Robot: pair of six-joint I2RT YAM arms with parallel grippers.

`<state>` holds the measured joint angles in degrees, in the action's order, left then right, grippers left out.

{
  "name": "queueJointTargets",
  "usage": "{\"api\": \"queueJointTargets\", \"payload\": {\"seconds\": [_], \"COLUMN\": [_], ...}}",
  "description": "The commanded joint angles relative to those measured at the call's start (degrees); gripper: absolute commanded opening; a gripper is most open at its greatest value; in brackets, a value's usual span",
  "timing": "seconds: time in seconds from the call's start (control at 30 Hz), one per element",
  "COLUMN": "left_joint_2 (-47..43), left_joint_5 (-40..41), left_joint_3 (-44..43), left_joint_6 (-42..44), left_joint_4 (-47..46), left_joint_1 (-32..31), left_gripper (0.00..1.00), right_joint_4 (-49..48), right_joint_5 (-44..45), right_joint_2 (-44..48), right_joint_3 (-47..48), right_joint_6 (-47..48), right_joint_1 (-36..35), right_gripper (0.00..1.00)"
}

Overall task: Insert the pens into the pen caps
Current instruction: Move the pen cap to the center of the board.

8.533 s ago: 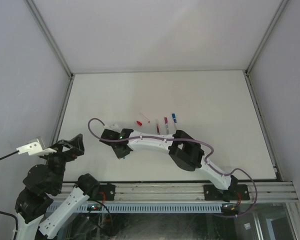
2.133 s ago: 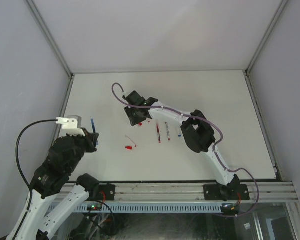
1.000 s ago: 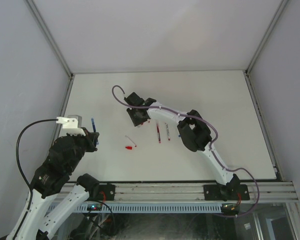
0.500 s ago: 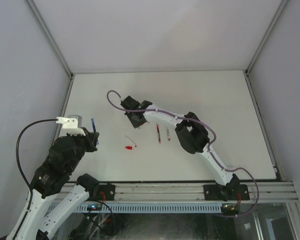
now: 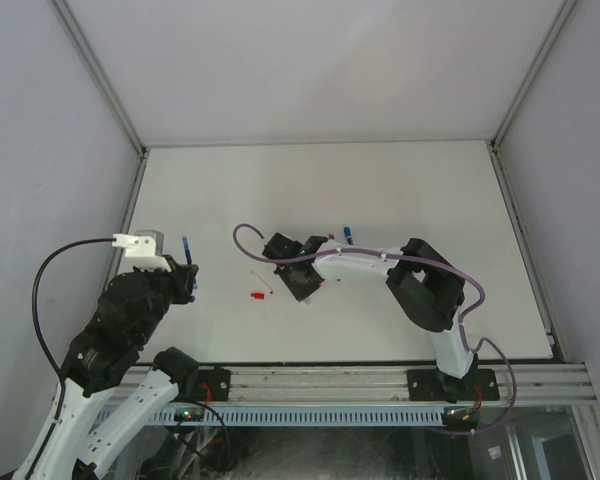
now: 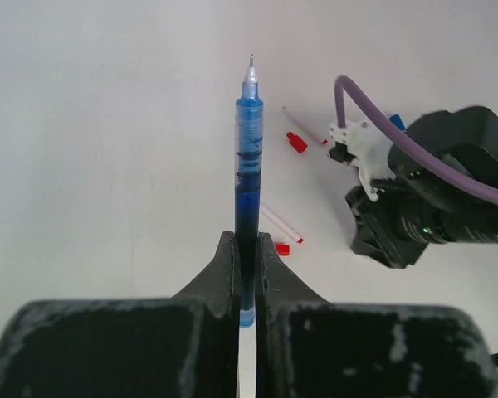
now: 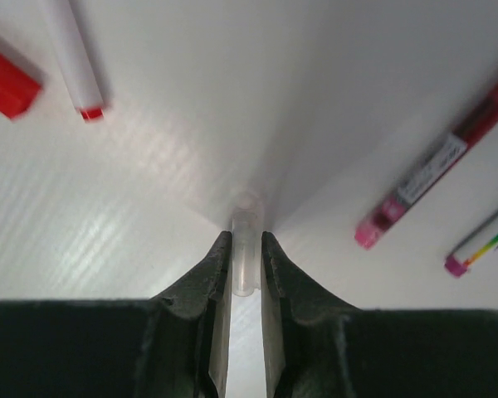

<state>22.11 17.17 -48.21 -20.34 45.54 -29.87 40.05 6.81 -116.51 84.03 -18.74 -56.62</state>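
White tabletop (image 5: 400,190) is stretching out beneath me. I am clamping my left gripper (image 6: 247,247) tight on a blue pen (image 6: 247,157), its tip pointing away, and pinching my right gripper (image 7: 246,242) on a clear cap (image 7: 246,269) near a magenta pen (image 7: 386,220) whose label (image 7: 432,170) is printing too blurred for reading.

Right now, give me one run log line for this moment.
left end effector: shut on blue pen | right end effector: shut on translucent piece | red cap: lying loose
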Motion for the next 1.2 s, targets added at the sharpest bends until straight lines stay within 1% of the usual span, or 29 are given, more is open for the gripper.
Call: {"api": "queueJointTargets", "payload": {"seconds": [0.0,0.2,0.47,0.63,0.83,1.17], "left_joint_2": [-0.21,-0.14,-0.24,-0.43,-0.50,-0.66], "left_joint_5": [-0.56,-0.60,-0.81,-0.86,-1.26,-1.02], "left_joint_3": [0.09,0.04,0.06,0.11,0.26,0.28], "left_joint_6": [1.09,1.08,1.09,1.09,1.13,1.18], "left_joint_4": [-2.30,-2.30,-2.30,-2.30,-2.47,-2.47], "left_joint_1": [0.34,0.34,0.34,0.34,0.34,0.35], "left_gripper": [0.00,0.00,0.00,0.00,0.00,0.00], "right_joint_4": [-1.74,-1.12,1.42,1.39,2.08,2.83], "right_joint_5": [0.55,1.03,-0.82,-2.73,-3.95,-5.39], "right_joint_2": [6.29,10.29,13.09,12.61,11.61,9.69], "right_joint_3": [-5.28,-10.75,-13.19,-13.19,-13.19,-13.19], "right_joint_6": [-5.58,-9.43,-9.94,-9.67,-9.69,-9.03], "right_joint_1": [-1.35,-2.50,-2.85,-2.61,-2.45,-2.20], "right_gripper": [0.10,0.11,0.11,0.12,0.18,0.23]}}
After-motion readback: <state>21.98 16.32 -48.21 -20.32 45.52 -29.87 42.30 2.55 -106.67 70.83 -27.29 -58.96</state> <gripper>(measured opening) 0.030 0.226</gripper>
